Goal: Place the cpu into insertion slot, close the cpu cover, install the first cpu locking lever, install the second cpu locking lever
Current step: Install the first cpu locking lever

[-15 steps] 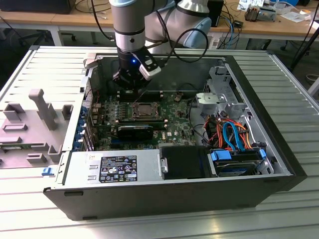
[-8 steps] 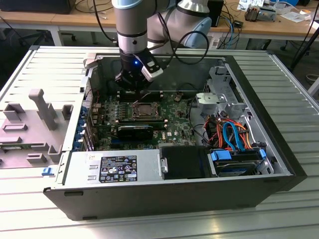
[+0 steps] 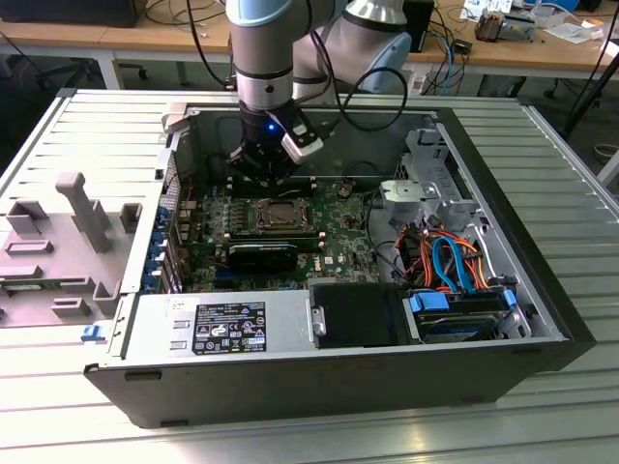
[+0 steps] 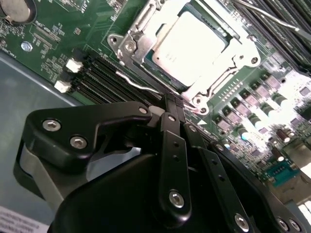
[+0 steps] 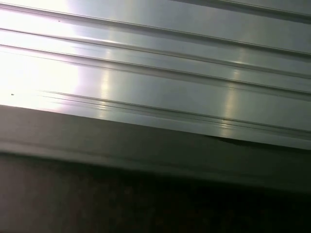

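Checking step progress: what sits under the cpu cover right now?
In the second wrist view the cpu shows through the cut-out of the cpu cover, which lies over it. The insertion slot beneath is hidden.

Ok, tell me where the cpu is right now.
The cpu sits in its socket under the metal cover on the green board, just beyond the hand in the second wrist view.

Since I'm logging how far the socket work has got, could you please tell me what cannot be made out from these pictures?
- Pincer: in the second wrist view its tips sit close together at a thin locking lever; its own black body hides any contact.
- Cpu cover, same view: down over the cpu; whether the levers are latched is unclear.
- Insertion slot, exterior view: too small for detail.
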Robot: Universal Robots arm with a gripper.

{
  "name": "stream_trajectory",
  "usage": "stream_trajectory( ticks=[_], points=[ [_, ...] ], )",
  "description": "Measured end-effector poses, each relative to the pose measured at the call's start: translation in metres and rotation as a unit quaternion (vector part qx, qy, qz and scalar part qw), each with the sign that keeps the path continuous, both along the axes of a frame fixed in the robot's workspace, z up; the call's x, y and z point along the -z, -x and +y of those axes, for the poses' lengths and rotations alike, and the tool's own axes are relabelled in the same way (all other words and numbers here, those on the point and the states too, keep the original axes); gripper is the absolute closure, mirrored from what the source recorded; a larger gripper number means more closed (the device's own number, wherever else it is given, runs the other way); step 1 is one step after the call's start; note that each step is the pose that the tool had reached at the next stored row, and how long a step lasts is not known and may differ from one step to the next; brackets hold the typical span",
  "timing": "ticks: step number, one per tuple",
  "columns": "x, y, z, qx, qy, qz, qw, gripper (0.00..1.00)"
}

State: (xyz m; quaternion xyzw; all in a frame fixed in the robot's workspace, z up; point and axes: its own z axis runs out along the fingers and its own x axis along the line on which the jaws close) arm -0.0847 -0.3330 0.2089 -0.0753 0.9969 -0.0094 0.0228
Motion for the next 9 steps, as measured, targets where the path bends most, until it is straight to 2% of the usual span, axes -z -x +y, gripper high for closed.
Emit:
stream_trajectory(
  ticks=[9],
  points=[
    [0.0043,-0.013,0.0000,0.000,0.0000,0.0007,1.0000,0.89]
  ],
)
